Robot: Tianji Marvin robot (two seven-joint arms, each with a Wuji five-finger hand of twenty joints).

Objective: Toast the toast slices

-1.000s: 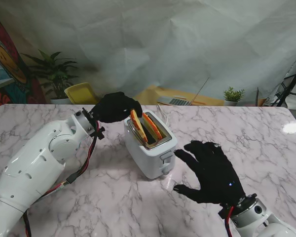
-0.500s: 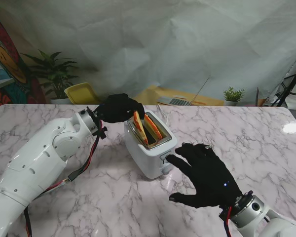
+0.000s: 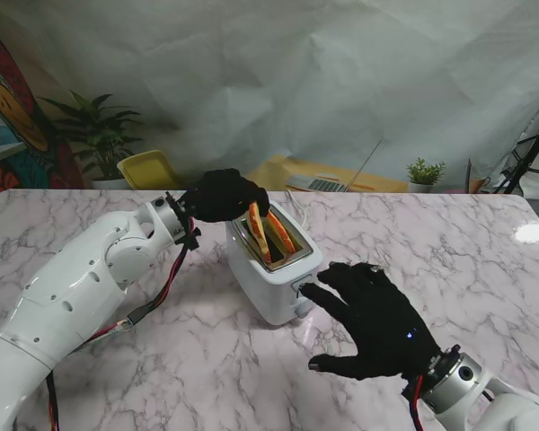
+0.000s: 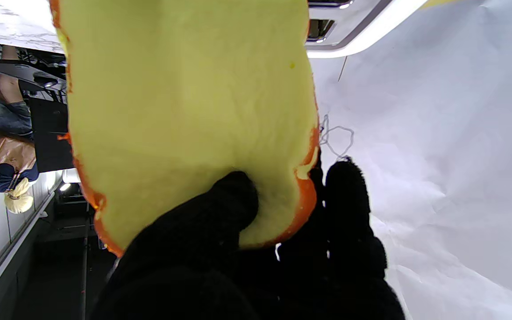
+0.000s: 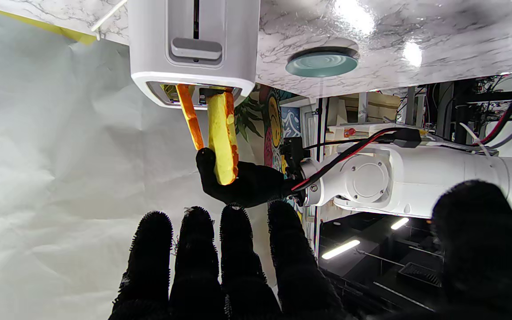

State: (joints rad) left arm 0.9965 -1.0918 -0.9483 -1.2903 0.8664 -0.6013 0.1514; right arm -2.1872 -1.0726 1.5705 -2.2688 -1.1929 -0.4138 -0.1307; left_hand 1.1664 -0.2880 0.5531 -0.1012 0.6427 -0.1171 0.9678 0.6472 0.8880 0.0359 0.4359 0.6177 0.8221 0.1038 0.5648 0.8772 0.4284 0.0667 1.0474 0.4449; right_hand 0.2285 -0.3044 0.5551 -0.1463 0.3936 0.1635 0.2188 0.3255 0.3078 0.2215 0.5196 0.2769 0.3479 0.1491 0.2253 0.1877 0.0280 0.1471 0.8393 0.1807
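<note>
A white toaster (image 3: pixel 274 269) stands in the middle of the marble table. One toast slice (image 3: pixel 281 230) leans in its right slot. My left hand (image 3: pixel 223 194) in a black glove is shut on a second slice (image 3: pixel 257 230), whose lower end is in the left slot. The left wrist view is filled by that slice (image 4: pixel 185 102), pinched between thumb and fingers. My right hand (image 3: pixel 373 316) hovers open on the toaster's near right, fingers spread toward its lever side. The right wrist view shows the toaster (image 5: pixel 194 49), its lever (image 5: pixel 196 48) and both slices (image 5: pixel 222 138).
A teal round coaster (image 5: pixel 322 62) lies on the table near the toaster, seen only in the right wrist view. A yellow chair (image 3: pixel 148 169) and potted plants (image 3: pixel 424 172) stand beyond the table's far edge. A white cord (image 3: pixel 296 205) runs behind the toaster.
My left hand has moved right over the toaster and lowered its slice deeper into the left slot. My right hand has shifted left, closer to the toaster's lever end.
</note>
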